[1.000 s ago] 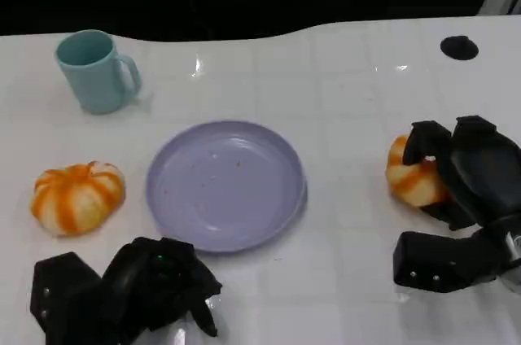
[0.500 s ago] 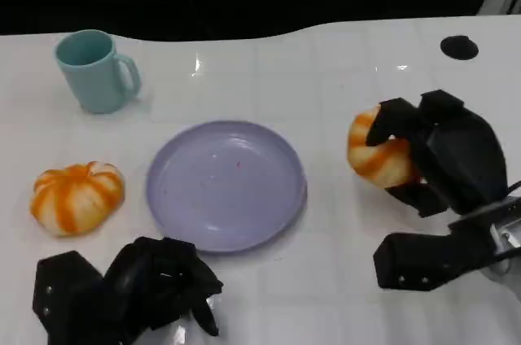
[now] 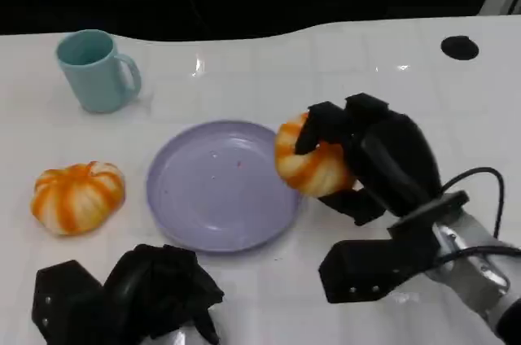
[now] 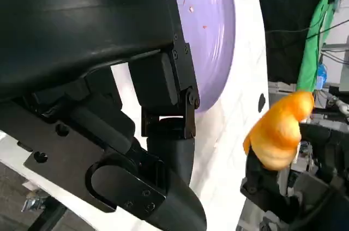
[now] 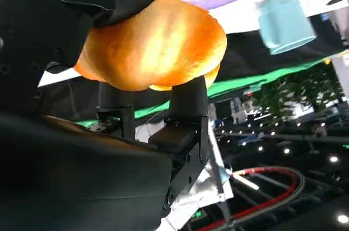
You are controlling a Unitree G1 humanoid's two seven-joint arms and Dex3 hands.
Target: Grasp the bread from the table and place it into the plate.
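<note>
Mug (image 3: 94,70): light blue, stood upright at the table's far left, handle turned towards the plate
Second bun (image 3: 77,196): orange-and-white striped, laid on the white table (image 3: 244,68) just left of the plate, untouched
Left hand (image 3: 134,292): seen at the near edge below the plate, fingers curled inward with nothing gripped
Plate (image 3: 216,190): lavender, round, set at the centre, dotted with a few crumbs
Bread (image 3: 313,162): orange bun, lifted off the table and held over the plate's right rim
Right hand (image 3: 370,162): fingers clamped around the bread from the right
</note>
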